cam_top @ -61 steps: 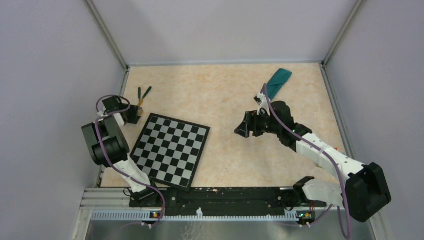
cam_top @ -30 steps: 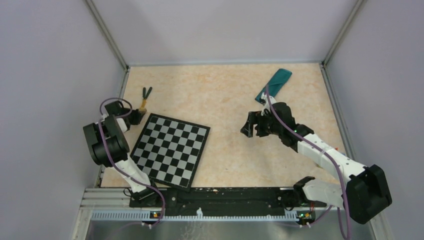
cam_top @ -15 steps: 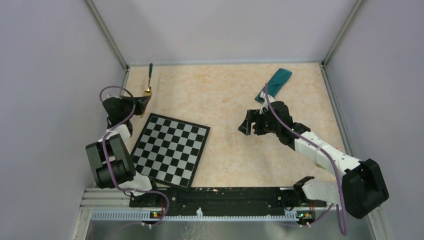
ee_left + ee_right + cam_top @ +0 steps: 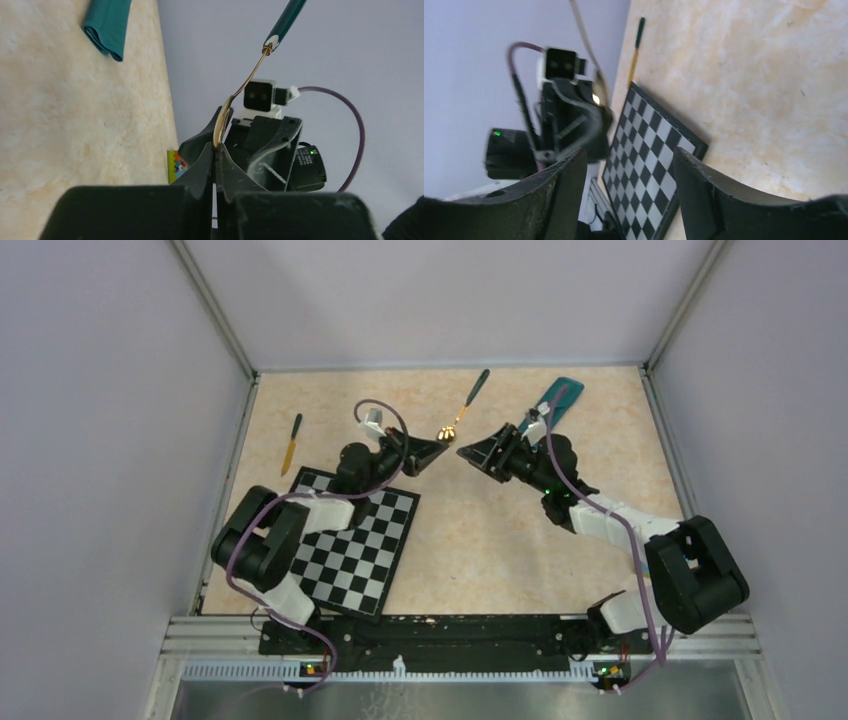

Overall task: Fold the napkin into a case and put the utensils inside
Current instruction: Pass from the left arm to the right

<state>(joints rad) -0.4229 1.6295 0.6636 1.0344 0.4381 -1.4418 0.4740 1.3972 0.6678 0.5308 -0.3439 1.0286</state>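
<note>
A: Two arms face each other beyond the board (image 4: 345,540). The left gripper (image 4: 432,447) is clamped on one utensil (image 4: 465,402), held in the air with its handle sticking out past the tips. The right gripper (image 4: 480,453) points at it, jaws apart, holding nothing.
B: And the case (image 4: 560,398)?
A: Flat in the far right corner. A second utensil (image 4: 292,443) lies off the board's far left corner.
B: Handover, likely. Right should take the green handle, well clear of left's pinch, and close fully before left lets go.
</note>
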